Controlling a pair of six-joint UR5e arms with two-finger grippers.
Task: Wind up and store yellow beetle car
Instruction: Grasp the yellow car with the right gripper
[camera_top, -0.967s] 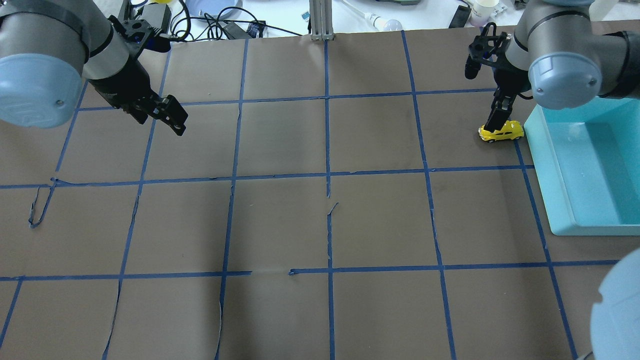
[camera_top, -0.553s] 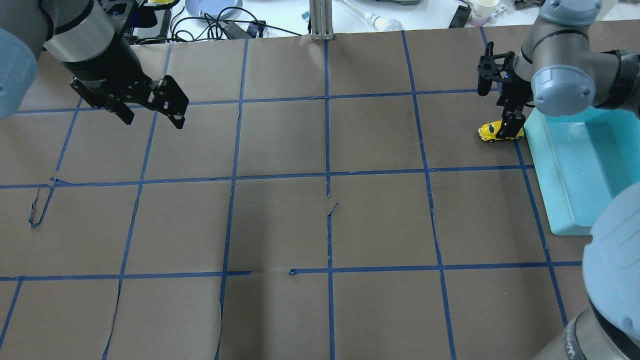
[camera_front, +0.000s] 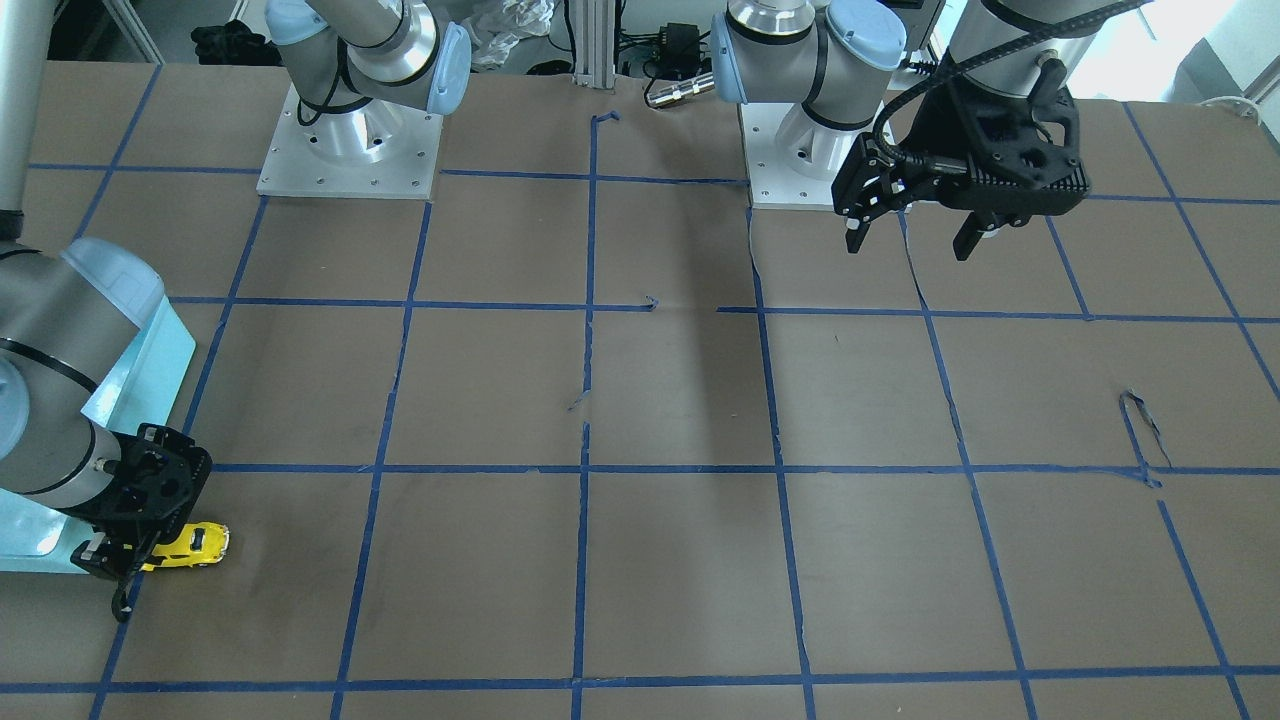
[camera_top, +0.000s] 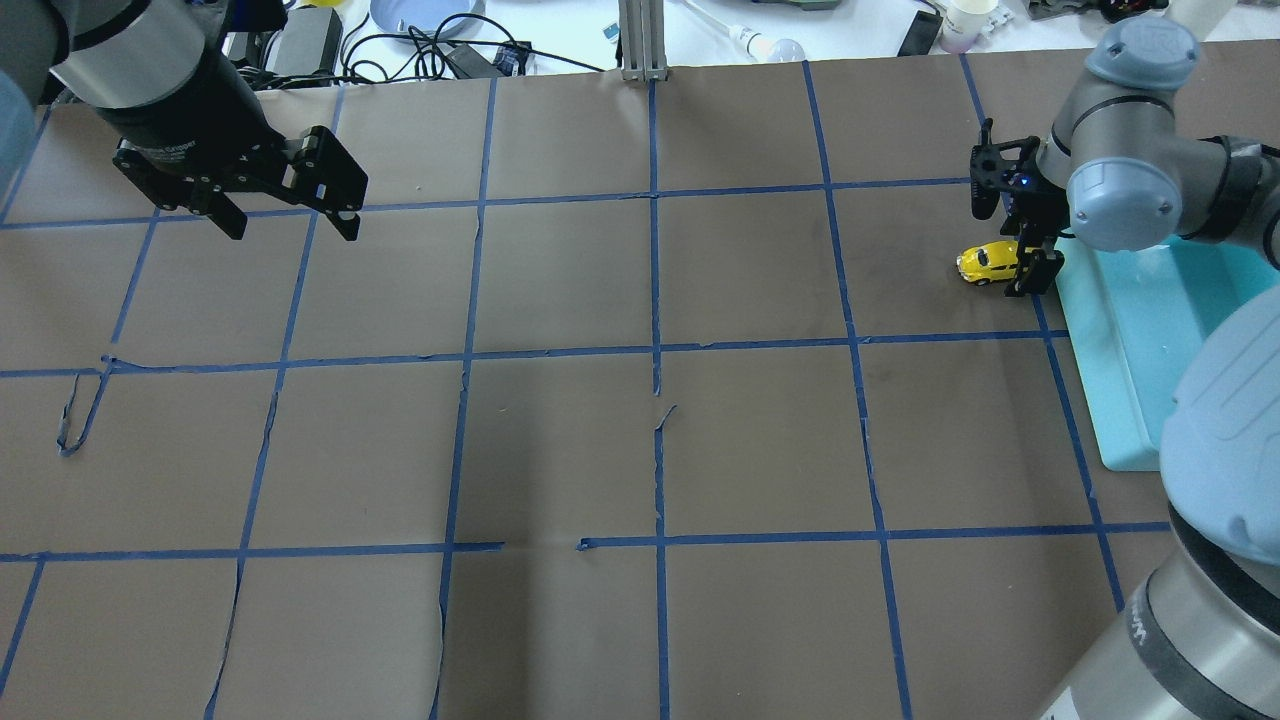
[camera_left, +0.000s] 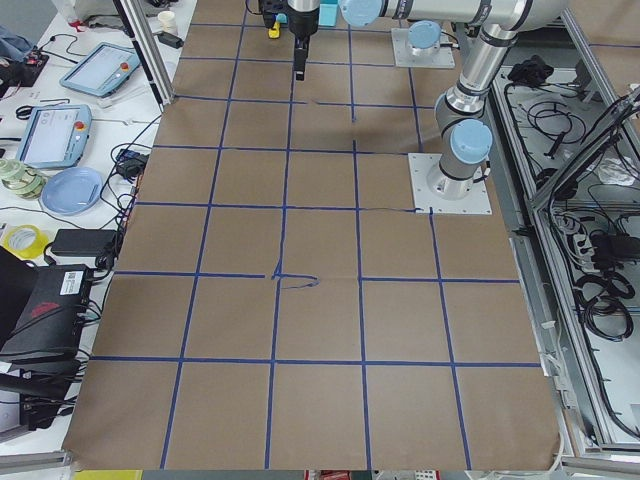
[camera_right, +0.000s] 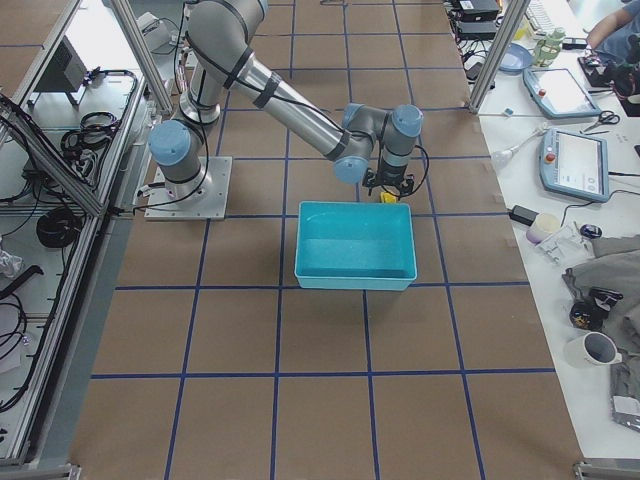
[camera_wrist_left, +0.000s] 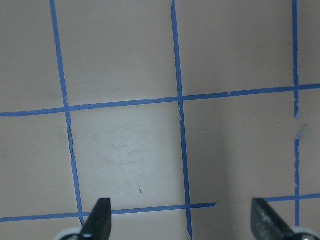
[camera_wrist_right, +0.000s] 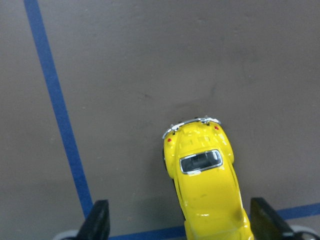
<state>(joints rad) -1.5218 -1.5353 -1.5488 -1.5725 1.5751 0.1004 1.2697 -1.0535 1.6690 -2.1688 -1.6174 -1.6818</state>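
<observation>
The yellow beetle car (camera_top: 986, 262) stands on its wheels on the brown table paper, just left of the teal bin (camera_top: 1110, 340). My right gripper (camera_top: 1029, 262) is open and low over the car's bin-side end. In the right wrist view the car (camera_wrist_right: 205, 185) lies between the two fingertips, nearer the right one, with neither touching it. The front view shows the car (camera_front: 196, 545) beside that gripper (camera_front: 112, 578). My left gripper (camera_top: 292, 226) is open and empty, high over the far left of the table.
The teal bin (camera_right: 352, 282) sits on the table on my right with nothing showing inside it. Blue tape lines grid the brown paper (camera_top: 650, 380). Cables, a plate and cups lie beyond the far table edge (camera_top: 440, 40).
My right gripper turned and came down toward the bin over the car's bin-side end. My left arm rose and its gripper turned to point straight down. The car has stayed in place.
</observation>
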